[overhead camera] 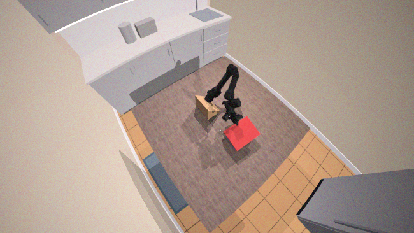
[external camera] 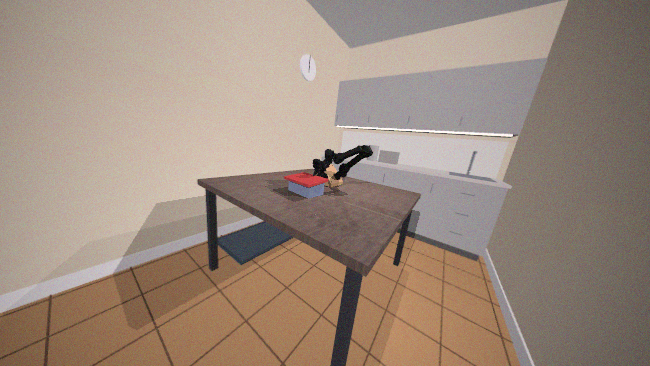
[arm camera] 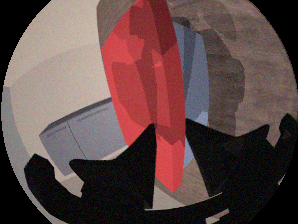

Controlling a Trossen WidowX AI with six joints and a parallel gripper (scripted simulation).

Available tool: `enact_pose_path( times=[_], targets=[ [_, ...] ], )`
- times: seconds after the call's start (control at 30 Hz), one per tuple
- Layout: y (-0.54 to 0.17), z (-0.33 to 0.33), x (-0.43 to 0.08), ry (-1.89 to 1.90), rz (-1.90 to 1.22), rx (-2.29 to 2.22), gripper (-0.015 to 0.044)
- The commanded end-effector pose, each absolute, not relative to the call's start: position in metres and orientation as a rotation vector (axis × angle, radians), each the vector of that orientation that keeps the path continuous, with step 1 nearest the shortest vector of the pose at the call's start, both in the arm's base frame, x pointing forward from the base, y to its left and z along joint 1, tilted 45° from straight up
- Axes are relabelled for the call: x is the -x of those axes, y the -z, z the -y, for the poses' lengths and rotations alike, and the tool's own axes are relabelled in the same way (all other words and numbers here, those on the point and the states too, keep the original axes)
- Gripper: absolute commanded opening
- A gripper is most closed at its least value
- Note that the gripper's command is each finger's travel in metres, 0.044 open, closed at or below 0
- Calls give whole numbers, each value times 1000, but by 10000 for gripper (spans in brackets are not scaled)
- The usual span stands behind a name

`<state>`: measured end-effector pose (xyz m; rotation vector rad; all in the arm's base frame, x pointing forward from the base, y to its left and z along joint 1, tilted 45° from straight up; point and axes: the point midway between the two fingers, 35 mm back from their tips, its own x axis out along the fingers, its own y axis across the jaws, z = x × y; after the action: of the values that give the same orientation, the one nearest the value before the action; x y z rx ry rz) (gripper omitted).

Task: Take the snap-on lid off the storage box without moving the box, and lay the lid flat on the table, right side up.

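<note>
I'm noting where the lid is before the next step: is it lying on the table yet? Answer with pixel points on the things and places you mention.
No; the red lid (overhead camera: 244,135) (external camera: 303,179) (arm camera: 135,85) is over the blue box (external camera: 306,189) (arm camera: 197,75).

The box (external camera: 306,190) (arm camera: 197,75) sits on the bench (overhead camera: 271,111) (external camera: 340,220) (arm camera: 272,90), in from all its edges. The lid (overhead camera: 243,137) (external camera: 306,179) (arm camera: 120,65) is over the box, with one side in the gripper (overhead camera: 236,123) (external camera: 317,175) (arm camera: 169,125). The arm's stand (overhead camera: 202,106) (external camera: 334,182) is on the bench too, between the box and the edge facing the kitchen counter (overhead camera: 159,46) (external camera: 425,172). From above, the floor mat (overhead camera: 167,184) (external camera: 252,243) lies past the bench's lower left edge.
</note>
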<state>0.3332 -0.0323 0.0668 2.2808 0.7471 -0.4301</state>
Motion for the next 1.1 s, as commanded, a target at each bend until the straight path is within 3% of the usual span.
enact_pose_path(
  times=[0.0, 1.07],
  targets=[
    [-73, 37, -334, 429, -733, -2281, 0],
    [-102, 68, -343, 429, -733, -2280, 0]
  ],
)
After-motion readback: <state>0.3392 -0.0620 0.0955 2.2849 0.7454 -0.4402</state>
